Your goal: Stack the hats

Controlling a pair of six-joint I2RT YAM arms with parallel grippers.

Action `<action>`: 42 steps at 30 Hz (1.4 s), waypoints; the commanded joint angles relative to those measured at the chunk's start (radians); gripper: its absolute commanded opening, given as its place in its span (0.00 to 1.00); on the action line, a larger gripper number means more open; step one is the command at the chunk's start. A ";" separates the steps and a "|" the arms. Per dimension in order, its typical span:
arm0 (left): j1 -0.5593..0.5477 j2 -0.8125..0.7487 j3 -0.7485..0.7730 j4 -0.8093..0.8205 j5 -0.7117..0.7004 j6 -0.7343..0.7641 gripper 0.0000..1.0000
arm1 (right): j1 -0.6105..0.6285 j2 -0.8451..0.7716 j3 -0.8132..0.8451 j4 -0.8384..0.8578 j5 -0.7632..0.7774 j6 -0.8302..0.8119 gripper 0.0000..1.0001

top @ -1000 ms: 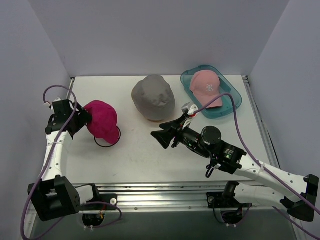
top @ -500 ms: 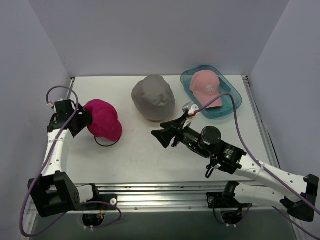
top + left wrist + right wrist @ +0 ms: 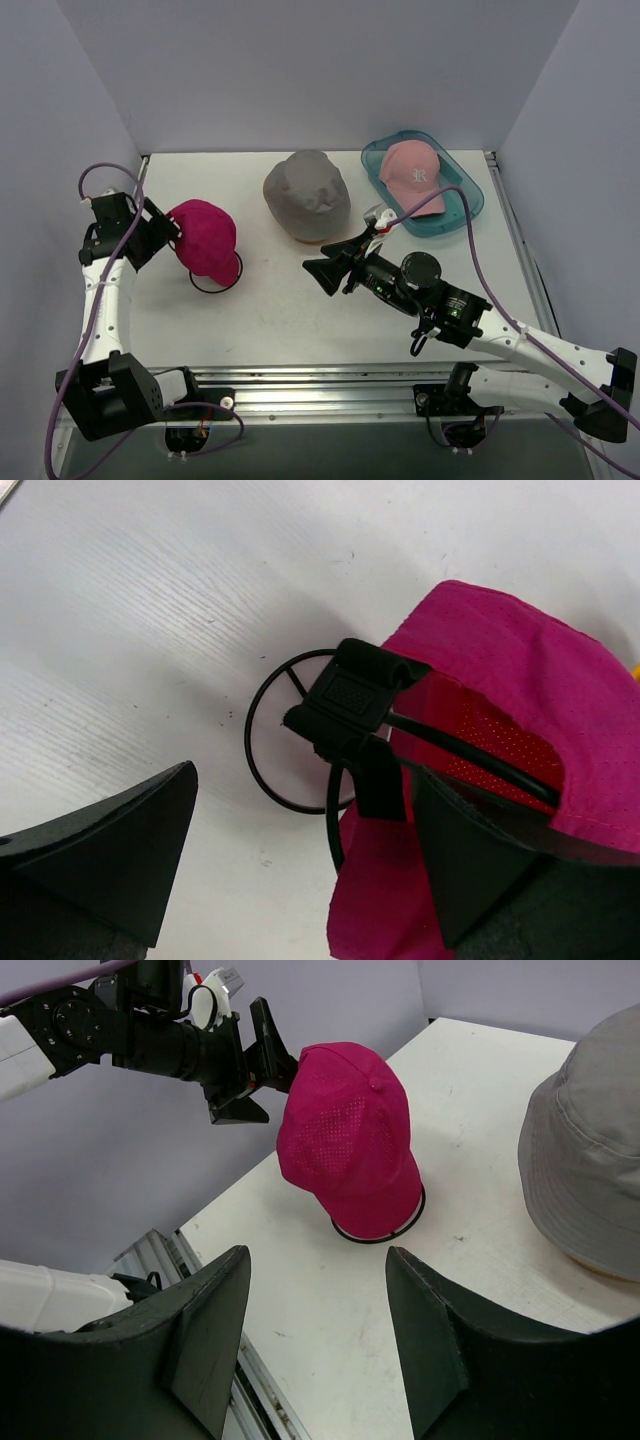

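Observation:
A magenta cap (image 3: 205, 240) hangs on a black wire-frame stand (image 3: 216, 282) at the table's left. My left gripper (image 3: 165, 238) is open at the cap's back edge. In the left wrist view, one of its fingers (image 3: 480, 870) lies against the magenta cap (image 3: 520, 680) beside the black wire-frame stand's clamp (image 3: 350, 695); the other finger is over bare table. A grey bucket hat (image 3: 307, 195) sits mid-table at the back. A pale pink cap (image 3: 412, 175) rests in a teal tray (image 3: 470, 205). My right gripper (image 3: 328, 270) hovers open and empty, facing the magenta cap (image 3: 350, 1140).
The stand's ring base (image 3: 285, 735) lies flat on the white table. Grey walls close in the left, back and right sides. A metal rail (image 3: 330, 385) runs along the near edge by the arm bases. The grey bucket hat (image 3: 590, 1160) is farther back than my right gripper (image 3: 318, 1260).
My left arm has risen slightly, and the magenta cap swayed a little on its stand. The right arm has not moved.

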 commanded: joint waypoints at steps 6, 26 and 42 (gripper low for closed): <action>0.051 -0.039 0.100 -0.050 -0.002 0.039 0.96 | 0.008 -0.011 0.005 0.024 0.024 -0.017 0.53; 0.103 -0.027 0.055 -0.003 -0.004 0.076 0.81 | 0.008 -0.025 -0.004 0.021 0.033 -0.020 0.53; 0.110 0.071 -0.001 0.062 -0.033 0.092 0.71 | 0.009 -0.017 -0.010 0.021 0.055 -0.028 0.53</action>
